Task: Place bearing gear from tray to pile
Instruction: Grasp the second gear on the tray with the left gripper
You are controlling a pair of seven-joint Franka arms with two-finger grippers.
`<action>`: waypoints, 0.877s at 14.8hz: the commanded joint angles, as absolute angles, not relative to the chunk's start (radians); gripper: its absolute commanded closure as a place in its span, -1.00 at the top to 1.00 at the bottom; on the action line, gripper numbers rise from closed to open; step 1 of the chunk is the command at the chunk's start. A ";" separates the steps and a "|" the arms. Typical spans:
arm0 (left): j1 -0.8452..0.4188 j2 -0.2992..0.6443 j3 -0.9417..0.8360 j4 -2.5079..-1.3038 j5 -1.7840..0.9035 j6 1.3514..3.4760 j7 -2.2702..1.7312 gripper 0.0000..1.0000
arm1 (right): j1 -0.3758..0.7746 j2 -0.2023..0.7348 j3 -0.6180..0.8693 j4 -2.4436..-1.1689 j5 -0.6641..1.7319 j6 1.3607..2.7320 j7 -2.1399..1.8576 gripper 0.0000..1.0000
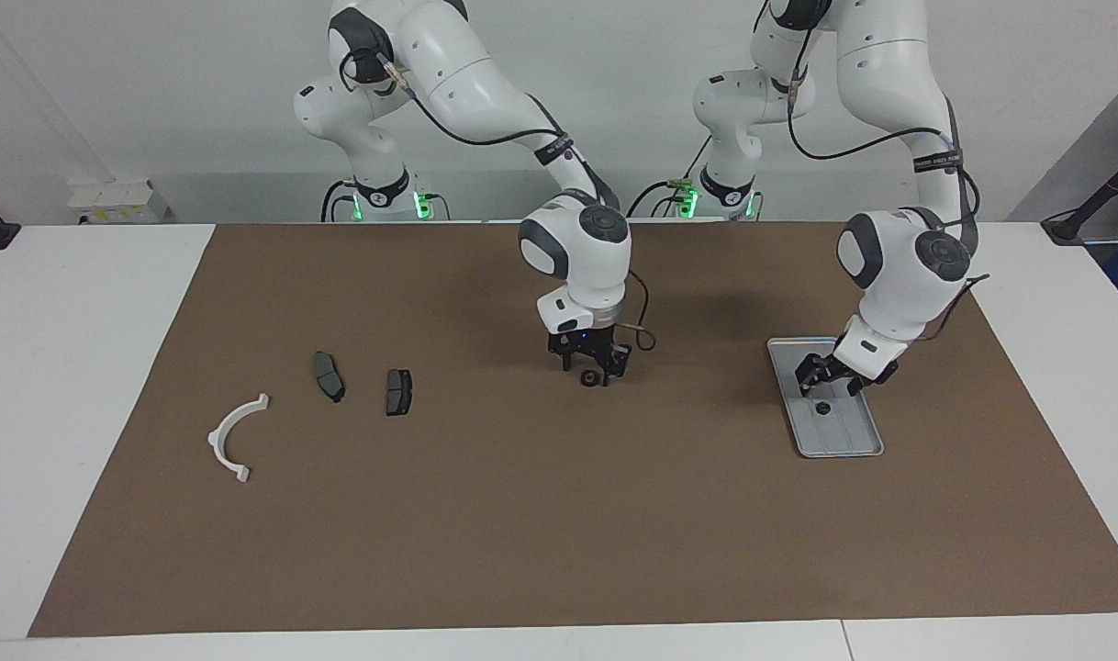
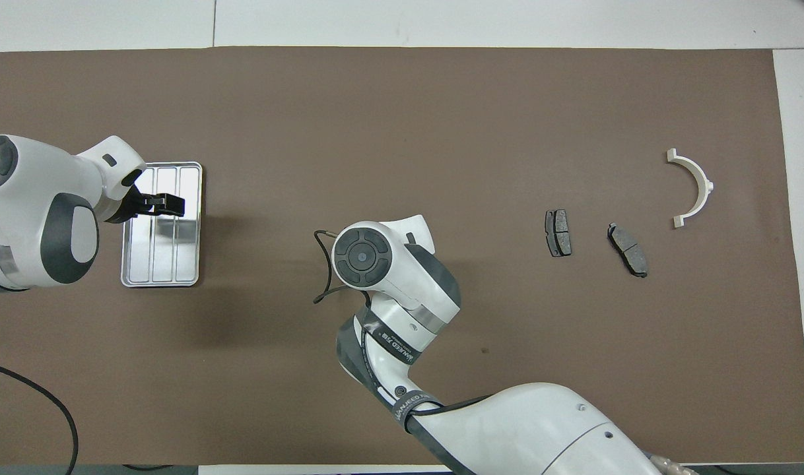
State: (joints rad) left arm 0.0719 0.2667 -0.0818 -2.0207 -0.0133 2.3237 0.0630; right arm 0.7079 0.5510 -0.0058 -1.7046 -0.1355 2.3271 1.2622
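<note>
One small black bearing gear (image 1: 822,408) lies in the silver tray (image 1: 839,442) at the left arm's end. My left gripper (image 1: 830,384) hangs just above it, open. In the overhead view this gripper (image 2: 171,204) covers that gear on the tray (image 2: 158,264). A second black gear (image 1: 591,377) rests on the mat mid-table. My right gripper (image 1: 594,370) is down around it, fingers still apart on either side. The pile sits at the right arm's end: a white bracket (image 1: 233,439) (image 2: 696,185) and two dark pads (image 1: 329,375) (image 1: 398,391).
A brown mat (image 1: 522,514) covers most of the white table. In the overhead view the right arm's wrist (image 2: 362,257) hides the mid-table gear. A black cable (image 2: 45,409) lies at the mat's corner near the left arm's base.
</note>
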 commanded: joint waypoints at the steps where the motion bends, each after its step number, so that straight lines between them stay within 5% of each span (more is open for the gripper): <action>1: 0.072 0.279 -0.080 -2.036 0.005 2.367 0.075 0.84 | 0.687 0.548 0.005 -1.717 -0.141 2.319 1.247 -0.04; 4: 0.072 0.299 -0.080 -2.036 0.005 2.401 0.077 0.84 | 0.680 0.548 0.006 -1.713 -0.140 2.319 1.243 -1.00; 10: 0.074 0.314 -0.080 -2.036 0.005 2.421 0.077 0.76 | 0.638 0.540 0.005 -1.599 -0.140 2.150 1.142 -1.00; 13: 0.075 0.316 -0.080 -2.036 0.005 2.421 0.077 0.33 | 0.527 0.462 0.006 -1.536 -0.132 1.955 0.862 -1.00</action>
State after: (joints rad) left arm 0.0719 0.3163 -0.0818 -2.0220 -0.0127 2.3965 0.0668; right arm 0.6109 0.5214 -0.0088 -1.5774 -0.1359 2.0712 1.0406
